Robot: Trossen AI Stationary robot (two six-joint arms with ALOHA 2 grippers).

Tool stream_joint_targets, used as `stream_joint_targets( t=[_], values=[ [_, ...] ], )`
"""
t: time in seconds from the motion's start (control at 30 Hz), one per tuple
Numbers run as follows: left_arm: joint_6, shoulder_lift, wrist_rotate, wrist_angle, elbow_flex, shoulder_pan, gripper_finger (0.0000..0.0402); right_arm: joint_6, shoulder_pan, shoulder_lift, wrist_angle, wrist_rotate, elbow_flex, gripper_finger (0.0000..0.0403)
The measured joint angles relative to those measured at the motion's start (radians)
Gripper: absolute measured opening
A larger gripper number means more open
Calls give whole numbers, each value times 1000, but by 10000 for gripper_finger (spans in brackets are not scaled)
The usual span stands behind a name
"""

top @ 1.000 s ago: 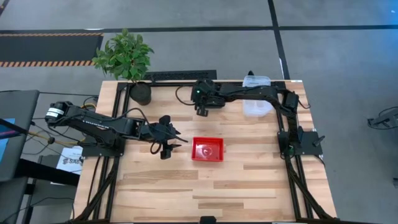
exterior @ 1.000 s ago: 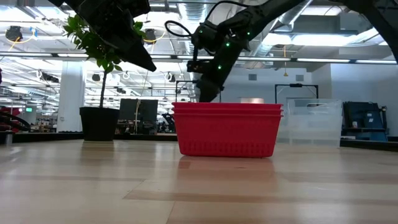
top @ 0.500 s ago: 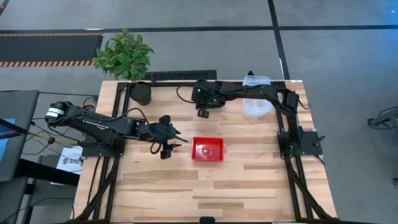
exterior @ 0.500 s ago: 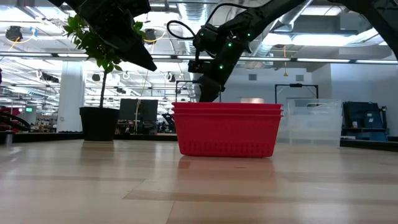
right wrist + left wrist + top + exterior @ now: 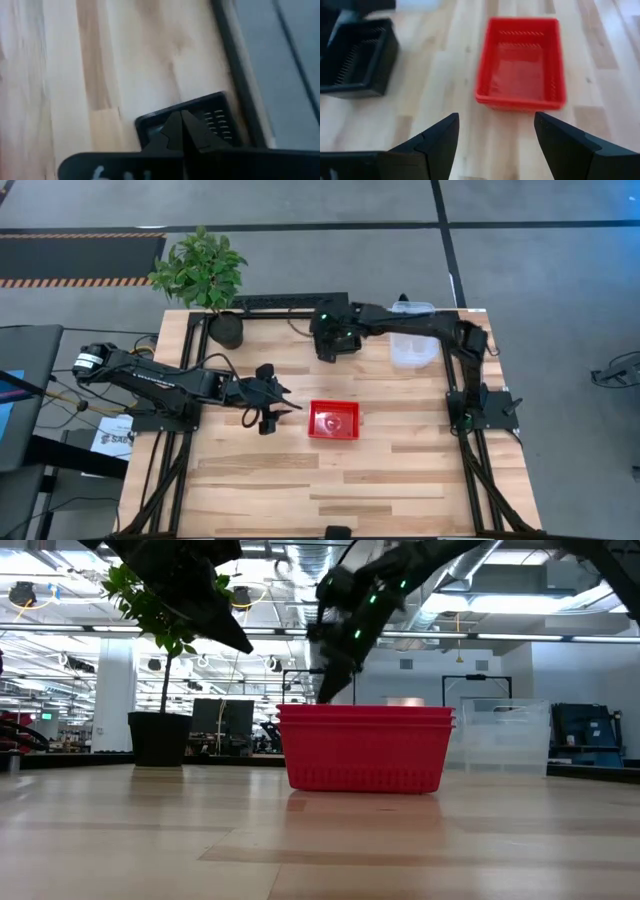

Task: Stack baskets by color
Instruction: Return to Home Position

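A stack of red baskets (image 5: pixel 333 421) (image 5: pixel 365 750) (image 5: pixel 521 62) rests on its base mid-table. My left gripper (image 5: pixel 272 412) (image 5: pixel 495 117) hovers open just left of it, with nothing between the fingers. Near the far edge, a black basket (image 5: pixel 210 117) (image 5: pixel 357 57) sits on the table; in the high view my right arm hides it. My right gripper (image 5: pixel 327 353) (image 5: pixel 181 114) is shut right above the basket's rim. Clear bins (image 5: pixel 412 350) (image 5: pixel 505 735) stand at the far right. My right gripper points down at a slant, its shut fingertips (image 5: pixel 175 122) over the black basket's left rim. The fingers hide the spot, and I cannot tell whether they touch the rim.
A potted plant (image 5: pixel 226 330) (image 5: pixel 160 738) stands at the far left corner. A black bar (image 5: pixel 280 302) runs along the far edge. Bare wood spreads over the near half of the table (image 5: pixel 340 490).
My right gripper has turned a little about its wrist and edged up and toward the far edge, staying shut. The red stack and my left gripper have kept still.
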Motion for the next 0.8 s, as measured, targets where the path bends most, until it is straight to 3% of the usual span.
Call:
stream_joint_targets(
  t=[0.2,0.33,0.53,0.8],
  values=[
    [92,-65,-117,55,0,-3,247,17,-5,-195,-74,-13,-57,4],
    [182,-176,-173,107,1,7,247,63,-5,-407,-30,-107,-218,3],
    [234,-309,-85,151,-6,76,247,174,66,-723,300,-190,-604,5],
    [189,-474,-4,306,-191,198,247,303,183,-993,673,-188,-999,5]
  ],
)
